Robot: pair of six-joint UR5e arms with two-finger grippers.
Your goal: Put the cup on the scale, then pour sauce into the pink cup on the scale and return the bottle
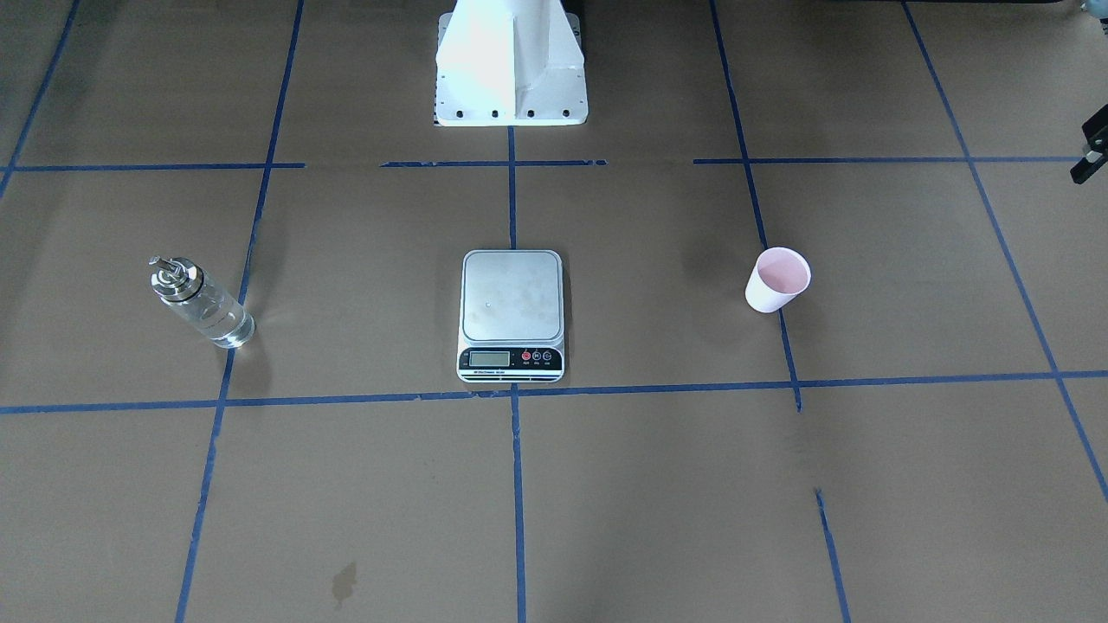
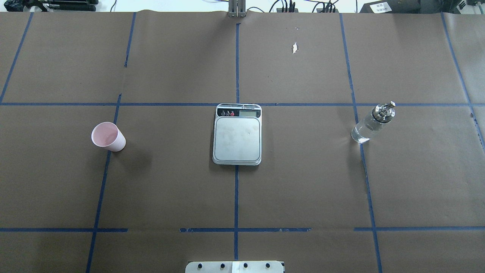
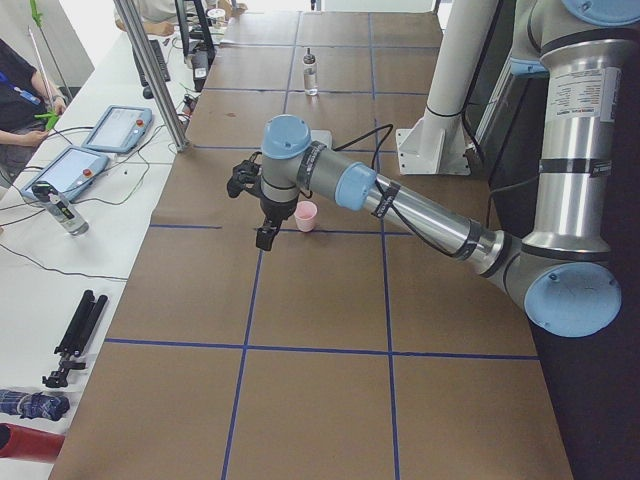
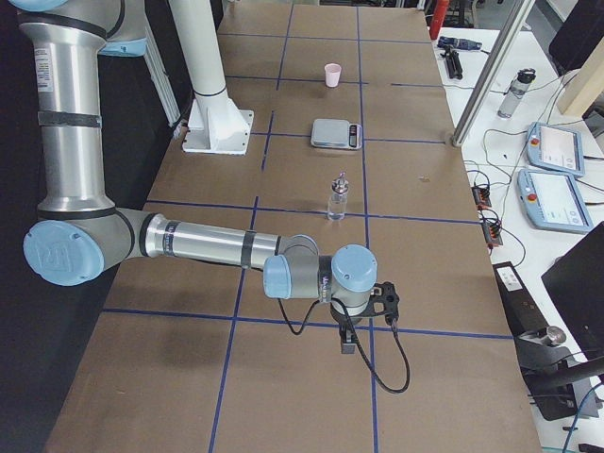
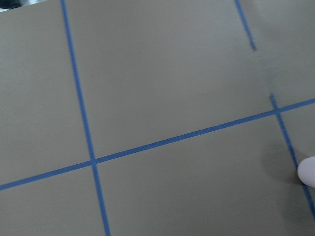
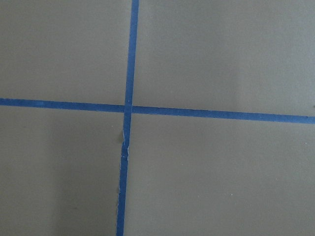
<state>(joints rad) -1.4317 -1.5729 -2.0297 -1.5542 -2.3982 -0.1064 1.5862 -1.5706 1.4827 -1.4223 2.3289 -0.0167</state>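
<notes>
Cup (image 2: 108, 137), pale pink, smooth and tapered, is seen upright at left, well apart from the scale (image 2: 237, 138). The left gripper (image 3: 262, 236) hovers near it; whether its jaws are parted cannot be told. A light, level grasp across the thin wall is advised. At centre, the scale's matte silver platform lies bare. At right stands the glass bottle (image 2: 372, 123), metal-spouted, with clear sauce (image 2: 362, 133) inside. The right gripper (image 4: 347, 342) is held well apart from it, its state equally untellable.
</notes>
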